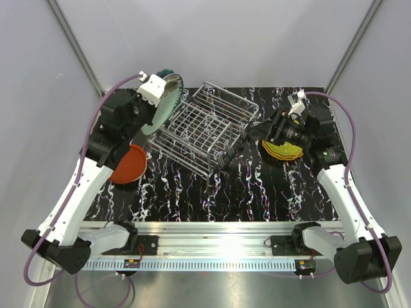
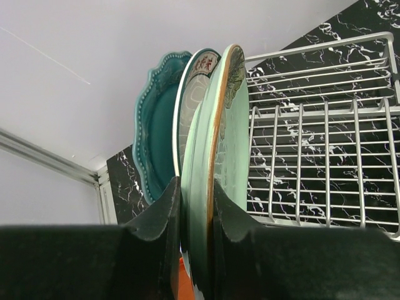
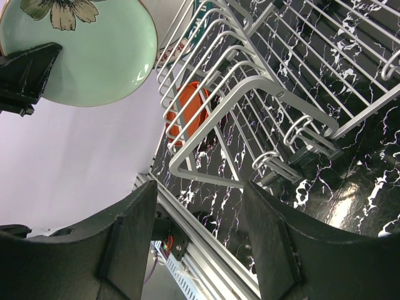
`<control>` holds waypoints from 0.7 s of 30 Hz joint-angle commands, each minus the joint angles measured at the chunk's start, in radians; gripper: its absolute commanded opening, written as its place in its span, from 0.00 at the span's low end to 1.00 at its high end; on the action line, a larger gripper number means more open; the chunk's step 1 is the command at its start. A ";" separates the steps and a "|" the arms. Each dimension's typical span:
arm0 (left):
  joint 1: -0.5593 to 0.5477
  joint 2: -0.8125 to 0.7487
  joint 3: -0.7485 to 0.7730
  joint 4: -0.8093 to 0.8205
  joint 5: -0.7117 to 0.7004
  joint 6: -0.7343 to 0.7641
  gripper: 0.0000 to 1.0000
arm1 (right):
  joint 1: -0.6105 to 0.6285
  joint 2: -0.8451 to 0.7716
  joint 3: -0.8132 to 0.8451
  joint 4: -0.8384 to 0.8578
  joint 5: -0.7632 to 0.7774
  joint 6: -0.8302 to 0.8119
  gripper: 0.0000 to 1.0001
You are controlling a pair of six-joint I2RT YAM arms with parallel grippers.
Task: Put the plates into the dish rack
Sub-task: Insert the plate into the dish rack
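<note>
The mint green plate was held on edge at the left end of the dish rack. The left gripper was clamped on the plate's rim, one finger on each face. Close behind it stood one cream plate and one teal scalloped plate. A single red-orange plate lay flat on the table beneath the left arm. Right of the one rack, the right gripper hung over a small stack, yellow-green over orange, with its fingers wide apart and holding nothing.
</note>
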 commanded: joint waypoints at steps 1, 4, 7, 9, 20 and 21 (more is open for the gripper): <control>0.011 -0.021 0.007 0.206 0.030 0.027 0.00 | 0.006 0.008 0.035 0.021 0.011 -0.023 0.64; 0.012 -0.012 0.010 0.207 0.029 0.035 0.00 | 0.006 0.017 0.037 0.027 0.010 -0.021 0.64; 0.014 -0.009 0.013 0.210 0.021 0.041 0.00 | 0.005 0.025 0.038 0.030 0.013 -0.021 0.64; 0.014 -0.004 0.018 0.210 0.020 0.047 0.00 | 0.006 0.025 0.038 0.029 0.011 -0.018 0.64; 0.019 -0.007 0.056 0.209 0.009 0.049 0.00 | 0.006 0.020 0.052 0.005 0.021 -0.037 0.64; 0.020 -0.006 0.058 0.213 0.009 0.044 0.00 | 0.005 0.022 0.050 0.007 0.022 -0.035 0.64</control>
